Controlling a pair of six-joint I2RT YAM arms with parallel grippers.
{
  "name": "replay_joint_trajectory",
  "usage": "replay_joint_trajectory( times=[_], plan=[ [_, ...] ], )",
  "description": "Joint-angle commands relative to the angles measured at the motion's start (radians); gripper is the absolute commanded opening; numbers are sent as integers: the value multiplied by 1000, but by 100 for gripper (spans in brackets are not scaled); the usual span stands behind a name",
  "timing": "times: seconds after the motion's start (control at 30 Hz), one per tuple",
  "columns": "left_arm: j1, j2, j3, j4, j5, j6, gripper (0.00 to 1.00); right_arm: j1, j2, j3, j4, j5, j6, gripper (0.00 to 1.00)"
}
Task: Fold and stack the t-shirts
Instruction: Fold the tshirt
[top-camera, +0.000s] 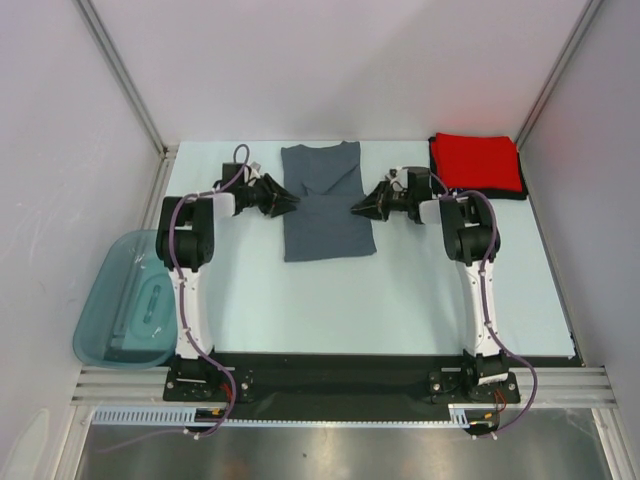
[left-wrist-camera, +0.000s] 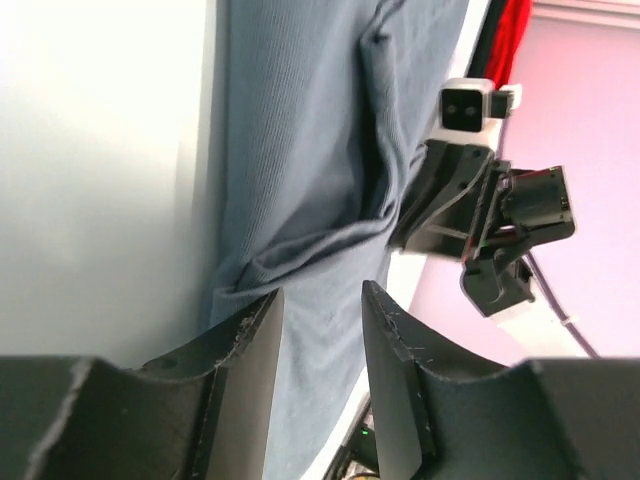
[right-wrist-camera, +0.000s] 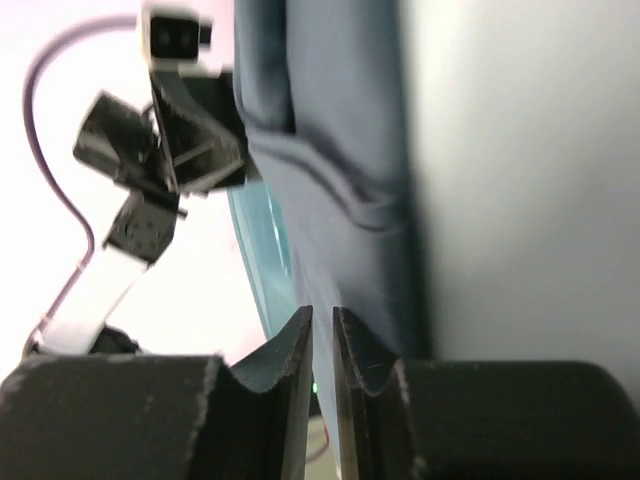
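The slate blue-grey t-shirt (top-camera: 325, 200) lies flat mid-table, folded into a broad rectangle. My left gripper (top-camera: 293, 202) reaches in sideways at its left edge. In the left wrist view its jaws (left-wrist-camera: 320, 292) stand apart, open, with wrinkled cloth (left-wrist-camera: 300, 150) showing through the gap. My right gripper (top-camera: 356, 208) is at the shirt's right edge. Its jaws (right-wrist-camera: 321, 312) are nearly together, holding nothing, just over the shirt (right-wrist-camera: 340, 120). The red t-shirt (top-camera: 478, 163) sits folded at the back right, on the black t-shirt, of which only a dark rim (top-camera: 500, 194) shows.
A translucent teal tub (top-camera: 125, 300) hangs over the table's left edge beside the left arm. Grey walls and metal posts close in the back and sides. Each wrist view shows the opposite gripper across the shirt.
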Motion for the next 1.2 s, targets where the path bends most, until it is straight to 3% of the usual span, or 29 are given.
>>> replay_joint_trajectory(
  times=[0.0, 0.13, 0.3, 0.37, 0.4, 0.47, 0.57, 0.77, 0.93, 1.03, 1.17],
  plan=[
    [22, -1, 90, -167, -106, 150, 44, -54, 8, 14, -52, 78, 21, 19],
    [22, -68, 140, -292, -132, 241, 45, -65, -103, -13, -269, 113, -98, 20],
    [10, -223, 36, -325, -141, 287, 48, -56, -236, -28, -497, 150, -318, 21],
    [5, -307, -63, -326, -147, 290, 52, -54, -302, -48, -583, 173, -370, 30],
    [4, -334, -102, -325, -152, 284, 53, -56, -328, -64, -603, 200, -411, 40],
    [1, -399, -232, -310, -196, 263, 57, -65, -416, -149, -632, 242, -433, 47],
    [-2, -521, -418, -238, -244, 175, 61, -68, -531, -321, -586, 312, -404, 56],
    [-36, -687, -733, -8, -290, -145, 61, -5, -716, -678, -273, 482, -170, 54],
    [-114, -739, -826, 59, -388, -253, 61, 86, -766, -789, -166, 569, -71, 46],
    [-162, -743, -883, 91, -460, -325, 67, 113, -795, -881, -100, 628, -1, 50],
    [-179, -728, -965, 125, -514, -440, 66, 114, -807, -973, -17, 700, 122, 54]
  ],
)
